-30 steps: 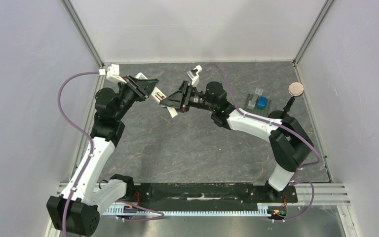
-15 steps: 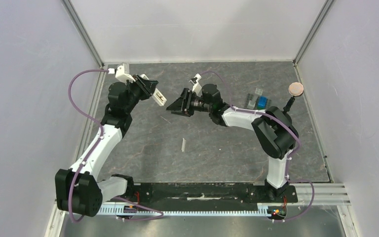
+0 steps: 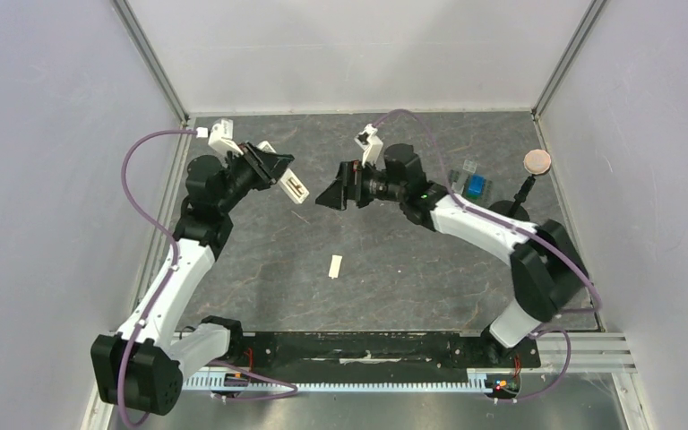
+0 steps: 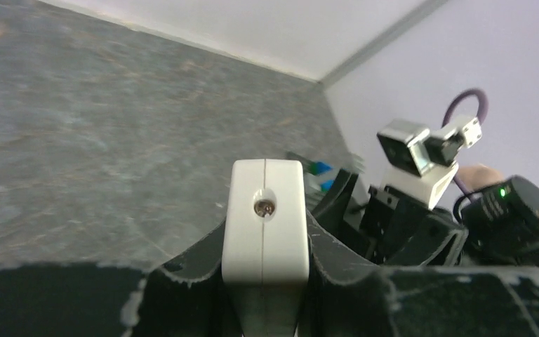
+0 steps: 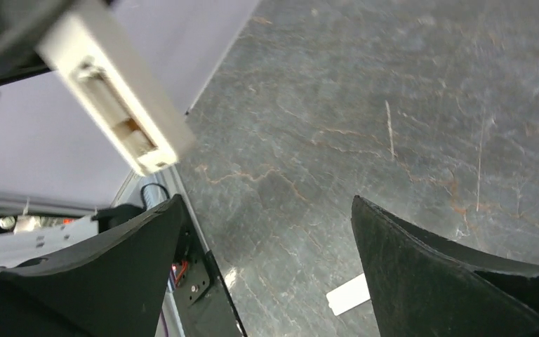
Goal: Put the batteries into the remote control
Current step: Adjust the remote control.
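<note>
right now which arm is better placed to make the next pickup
Right. The right gripper is open and empty, and the blue and grey blocks lie on its side of the table. The left gripper is shut on the remote control, whose compartment is open.

The remote control (image 4: 265,221) is white, the bench (image 3: 412,278) dark grey with rusty veins, the cover piece (image 3: 335,267) white, the cables (image 3: 124,172) purple.

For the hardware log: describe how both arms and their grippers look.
Left arm and right arm: white links, black joints and bases. A purple cable loops along each to a white wrist camera. Left gripper and right gripper have black, wedge-shaped fingers. A green light shows on the right arm.
</note>
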### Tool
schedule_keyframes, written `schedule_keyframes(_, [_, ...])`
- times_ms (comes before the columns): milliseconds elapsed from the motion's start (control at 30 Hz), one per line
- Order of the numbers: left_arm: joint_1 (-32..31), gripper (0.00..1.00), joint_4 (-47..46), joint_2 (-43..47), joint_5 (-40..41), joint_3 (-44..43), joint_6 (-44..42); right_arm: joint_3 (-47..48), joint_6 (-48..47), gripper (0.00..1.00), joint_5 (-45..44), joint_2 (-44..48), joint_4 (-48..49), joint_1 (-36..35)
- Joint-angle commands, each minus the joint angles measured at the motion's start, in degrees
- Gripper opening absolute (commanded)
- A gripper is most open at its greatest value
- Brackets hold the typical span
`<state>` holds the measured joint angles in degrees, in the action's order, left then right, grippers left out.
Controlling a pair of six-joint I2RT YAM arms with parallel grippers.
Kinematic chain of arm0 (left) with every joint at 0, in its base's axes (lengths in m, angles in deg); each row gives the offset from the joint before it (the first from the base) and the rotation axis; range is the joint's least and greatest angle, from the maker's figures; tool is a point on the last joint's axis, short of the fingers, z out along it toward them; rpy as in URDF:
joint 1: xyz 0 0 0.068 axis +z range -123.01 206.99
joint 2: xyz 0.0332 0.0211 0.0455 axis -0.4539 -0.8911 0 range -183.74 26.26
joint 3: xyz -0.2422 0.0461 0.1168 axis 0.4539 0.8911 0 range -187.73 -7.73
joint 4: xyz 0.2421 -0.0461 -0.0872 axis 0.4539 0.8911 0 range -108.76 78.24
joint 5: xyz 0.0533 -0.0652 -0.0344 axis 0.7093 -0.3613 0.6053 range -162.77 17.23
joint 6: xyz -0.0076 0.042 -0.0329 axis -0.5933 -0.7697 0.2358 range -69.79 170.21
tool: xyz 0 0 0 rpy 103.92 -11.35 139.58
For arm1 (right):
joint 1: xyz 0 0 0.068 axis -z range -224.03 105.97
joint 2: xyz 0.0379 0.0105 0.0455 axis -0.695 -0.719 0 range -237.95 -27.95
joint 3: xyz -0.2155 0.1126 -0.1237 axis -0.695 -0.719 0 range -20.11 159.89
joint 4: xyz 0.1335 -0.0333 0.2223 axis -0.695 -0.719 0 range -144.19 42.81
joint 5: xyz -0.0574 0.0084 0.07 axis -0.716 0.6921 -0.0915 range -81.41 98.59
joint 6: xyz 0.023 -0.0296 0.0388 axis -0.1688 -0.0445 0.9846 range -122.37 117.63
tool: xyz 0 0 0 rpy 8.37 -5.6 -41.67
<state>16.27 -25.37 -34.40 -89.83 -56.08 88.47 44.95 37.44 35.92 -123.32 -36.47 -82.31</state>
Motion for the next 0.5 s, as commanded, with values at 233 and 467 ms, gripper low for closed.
schedule_keyframes(233, [-0.4, 0.02, -14.6, 1.8, -27.9, -2.2, 24.0, -4.2, 11.1, 0.96, 14.1, 11.0, 19.8, -1.1])
schedule_keyframes(467, [-2.1, 0.02, -23.8, 1.9, -29.4, -2.0, 32.2, -2.5, 14.4, 0.89, 18.8, 9.9, 24.1, -3.9])
